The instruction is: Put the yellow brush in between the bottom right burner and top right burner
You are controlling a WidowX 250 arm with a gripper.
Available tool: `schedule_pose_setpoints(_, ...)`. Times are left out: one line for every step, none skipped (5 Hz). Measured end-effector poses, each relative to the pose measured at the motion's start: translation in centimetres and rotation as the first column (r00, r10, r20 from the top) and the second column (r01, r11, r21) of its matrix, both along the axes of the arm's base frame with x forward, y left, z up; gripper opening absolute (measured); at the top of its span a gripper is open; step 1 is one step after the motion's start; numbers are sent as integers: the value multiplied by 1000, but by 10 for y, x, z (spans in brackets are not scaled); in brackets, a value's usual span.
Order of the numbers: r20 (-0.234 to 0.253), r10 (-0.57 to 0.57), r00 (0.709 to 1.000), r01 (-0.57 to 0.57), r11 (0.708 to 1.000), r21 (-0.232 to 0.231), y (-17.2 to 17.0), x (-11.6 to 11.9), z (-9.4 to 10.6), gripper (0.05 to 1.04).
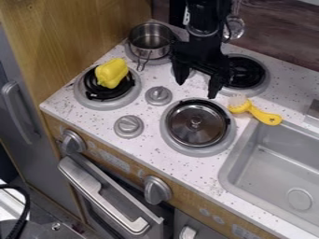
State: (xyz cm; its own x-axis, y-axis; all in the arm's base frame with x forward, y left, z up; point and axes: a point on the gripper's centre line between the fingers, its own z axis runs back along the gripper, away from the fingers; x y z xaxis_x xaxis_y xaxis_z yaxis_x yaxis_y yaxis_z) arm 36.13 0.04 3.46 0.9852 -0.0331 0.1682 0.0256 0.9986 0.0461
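On my cam the gripper (pixel 197 89) hangs behind the lid (pixel 185 132), a bit toward the pot (pixel 148 42) side. It's wide, fingers well apart, tips pointing down, nothing btwn them. Brush (pixel 250 108) is flat on the counter (pixel 146 144), R of the lid & slightly behind: pale bristle head nr the gap btwn the lid's burner (pixel 199 151) & the back R burner (pixel 263 82), yellow handle angling off twd the sink (pixel 254 144) corner. It's apart from the gripper.

Lid sits on its burner, knob up. L of & behind the lid, a yellow pepper (pixel 112 73) is on the front L burner (pixel 93 101); behind that, the metal pot on the back L one. Btwn lid & pepper I've got 2 grey knobs (pixel 158 95) on the countertop. Sink's R of the lid, round drain (pixel 300 199) in its floor. Below the lid, on the front: 2 big dials (pixel 157 190) & the oven handle (pixel 107 200).

Re writing: pale marks along the wood panel (pixel 112 161) below the lid, L & R of the nearer dial, too small for me to read. Also a white label (pixel 186 16) up on a dark post, well behind the lid, print likewise too tiny.
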Motion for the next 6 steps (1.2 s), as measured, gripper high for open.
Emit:
schedule_pose_setpoints(-46,1,999,-1,1000,0,0,-6,-15,999)
schedule_pose_setpoints(-36,-31,999,31,1000,1,-9,5,-16,999)
schedule_pose_setpoints(-16,-83,996,83,997,-3,-28,14,-15,999)
schedule_pose_setpoints(-22,-109,994,109,994,-19,-46,28,-26,999)
schedule_pose_setpoints(-14,-135,991,134,991,-29,-59,46,-33,999)
schedule_pose_setpoints(-29,-148,989,146,988,-41,-64,68,-51,999)
